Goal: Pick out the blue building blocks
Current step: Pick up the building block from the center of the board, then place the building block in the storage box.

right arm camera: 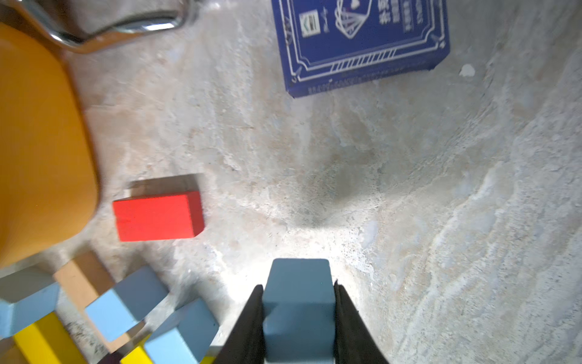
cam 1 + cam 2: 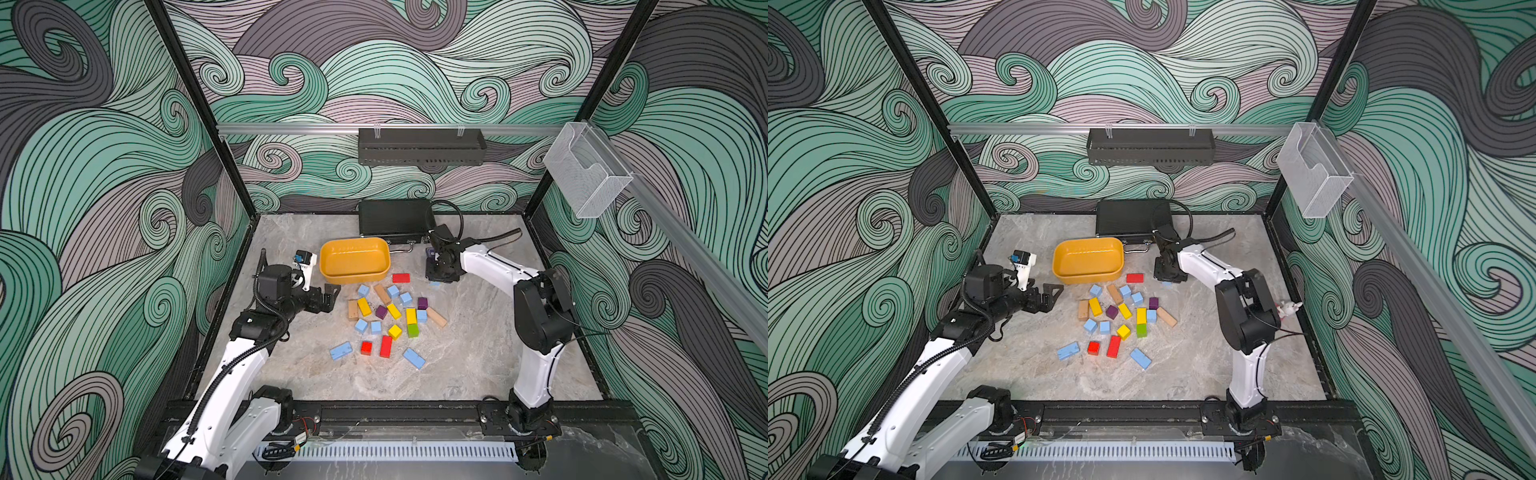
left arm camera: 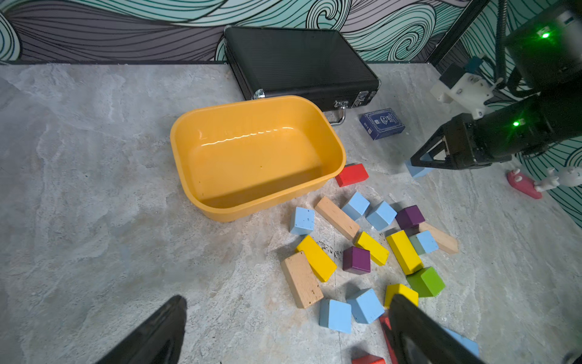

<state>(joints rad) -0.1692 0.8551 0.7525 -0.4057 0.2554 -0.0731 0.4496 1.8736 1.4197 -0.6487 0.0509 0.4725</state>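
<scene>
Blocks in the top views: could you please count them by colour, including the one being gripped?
blue blocks: 9
yellow blocks: 4
red blocks: 3
tan blocks: 3
purple blocks: 2
green block: 1
Total: 22

Looks like a robotics lab test cell. Boxed in by black frame posts [image 2: 235, 174] and wave-printed wall panels [image 2: 374, 62]. Fitted with a left arm [image 2: 232, 374] and a right arm [image 2: 536, 374] bolted to a base rail [image 2: 395, 411] along the front edge of the marble-look tabletop [image 2: 478, 365], beside a slotted cable duct [image 2: 395, 451]. Hung with a black perforated tray [image 2: 419, 147] on an aluminium rail [image 2: 291, 129] and a silver-white wire-mesh holder [image 2: 586, 174]
</scene>
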